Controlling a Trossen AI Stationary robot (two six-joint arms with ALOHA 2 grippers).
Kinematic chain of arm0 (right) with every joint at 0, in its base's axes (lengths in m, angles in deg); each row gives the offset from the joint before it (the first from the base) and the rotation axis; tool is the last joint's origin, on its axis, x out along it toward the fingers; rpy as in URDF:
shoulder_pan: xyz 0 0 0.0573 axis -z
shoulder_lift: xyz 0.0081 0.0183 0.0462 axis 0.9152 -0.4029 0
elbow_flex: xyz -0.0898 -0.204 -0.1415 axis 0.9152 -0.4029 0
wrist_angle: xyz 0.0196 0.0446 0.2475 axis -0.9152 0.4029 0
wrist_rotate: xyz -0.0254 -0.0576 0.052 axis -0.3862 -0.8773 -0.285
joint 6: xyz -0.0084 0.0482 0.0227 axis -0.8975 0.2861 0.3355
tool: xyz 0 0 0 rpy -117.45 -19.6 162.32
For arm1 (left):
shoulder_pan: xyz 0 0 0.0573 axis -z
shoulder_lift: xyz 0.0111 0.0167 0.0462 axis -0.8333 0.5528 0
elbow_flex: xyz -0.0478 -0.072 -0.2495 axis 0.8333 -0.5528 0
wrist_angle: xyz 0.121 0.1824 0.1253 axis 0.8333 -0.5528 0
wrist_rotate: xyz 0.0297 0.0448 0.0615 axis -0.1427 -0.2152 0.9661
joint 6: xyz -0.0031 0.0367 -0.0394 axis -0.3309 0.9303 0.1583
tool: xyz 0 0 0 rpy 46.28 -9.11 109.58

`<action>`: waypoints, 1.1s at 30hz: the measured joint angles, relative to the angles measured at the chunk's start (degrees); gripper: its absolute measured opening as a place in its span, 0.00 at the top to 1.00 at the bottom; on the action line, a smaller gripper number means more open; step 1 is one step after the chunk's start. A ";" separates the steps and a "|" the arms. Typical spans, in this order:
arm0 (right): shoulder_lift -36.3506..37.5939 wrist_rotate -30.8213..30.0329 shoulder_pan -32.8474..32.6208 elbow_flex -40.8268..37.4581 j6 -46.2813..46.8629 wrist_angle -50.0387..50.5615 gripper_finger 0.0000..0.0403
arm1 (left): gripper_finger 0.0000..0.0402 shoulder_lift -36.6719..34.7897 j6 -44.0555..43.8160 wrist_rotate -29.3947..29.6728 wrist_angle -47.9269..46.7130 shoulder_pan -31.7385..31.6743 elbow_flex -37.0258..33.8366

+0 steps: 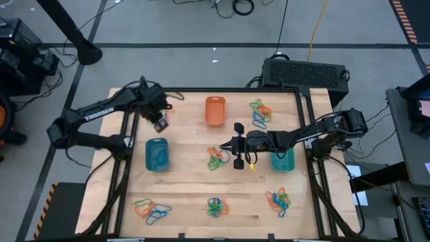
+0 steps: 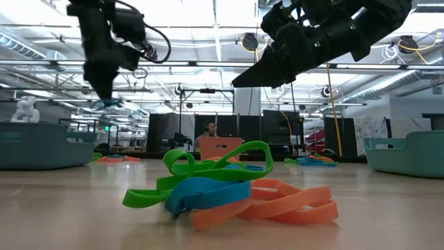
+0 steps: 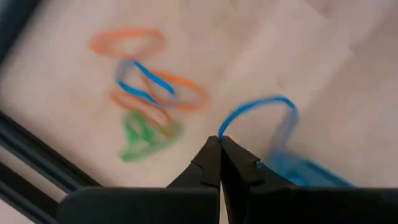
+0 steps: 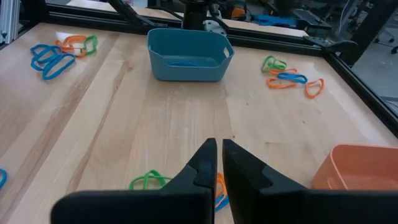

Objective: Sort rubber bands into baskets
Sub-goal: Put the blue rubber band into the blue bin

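Above the table, left gripper (image 3: 219, 140) jaws pinch blue rubber band (image 3: 258, 106).

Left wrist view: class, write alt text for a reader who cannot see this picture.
The left claw, shut, pinches a blue band that loops up from its tips above a wooden table. Beyond lie loose orange bands, blue ones and a green band; part of a blue basket shows beside the claw.
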 joint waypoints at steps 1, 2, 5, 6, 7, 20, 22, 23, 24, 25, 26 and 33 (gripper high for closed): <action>0.00 0.00 0.02 0.00 0.00 0.01 0.96 | 0.99 -0.47 -2.21 -0.31 -1.13 1.74 0.01; 0.00 0.00 0.02 0.00 0.00 0.00 0.96 | 1.00 -0.79 -4.39 -0.40 -2.10 3.49 0.01; 0.00 0.00 0.01 0.00 0.00 -0.02 0.96 | 1.00 -0.95 -10.26 -0.38 -3.85 9.44 -0.03; 0.00 0.00 -0.01 0.00 0.00 -0.02 0.96 | 1.00 -0.95 -12.01 -0.37 -3.75 11.53 -0.24; 0.00 0.00 -0.01 0.00 0.02 -0.02 0.96 | 1.00 -0.95 -13.72 -0.36 -3.68 13.57 -0.48; 0.00 0.02 -0.16 0.02 1.39 -2.04 0.96 | 1.00 -0.58 -38.27 3.01 -7.68 33.13 -1.43; 0.00 0.02 -0.16 0.02 2.66 -2.21 0.96 | 1.00 -0.49 -42.28 3.01 -7.77 34.73 -1.43; 0.00 0.02 -0.16 0.02 3.04 -1.92 0.96 | 1.00 -0.33 -44.05 3.01 -8.01 35.39 -1.43; 0.00 0.02 -0.16 0.03 3.11 -1.37 0.96 | 1.00 -0.12 -45.28 2.98 -8.37 35.95 -1.43; 0.00 0.03 -0.15 0.02 3.02 -0.79 0.96 | 1.00 0.13 -46.00 2.77 -8.70 36.37 -1.43; -0.01 0.02 -0.13 0.02 2.88 -0.45 0.96 | 1.00 0.45 -46.39 2.05 -8.96 36.59 -1.43; -0.02 0.06 -0.07 0.07 4.69 2.44 0.96 | 1.00 4.24 -46.11 2.63 -9.91 37.04 -1.43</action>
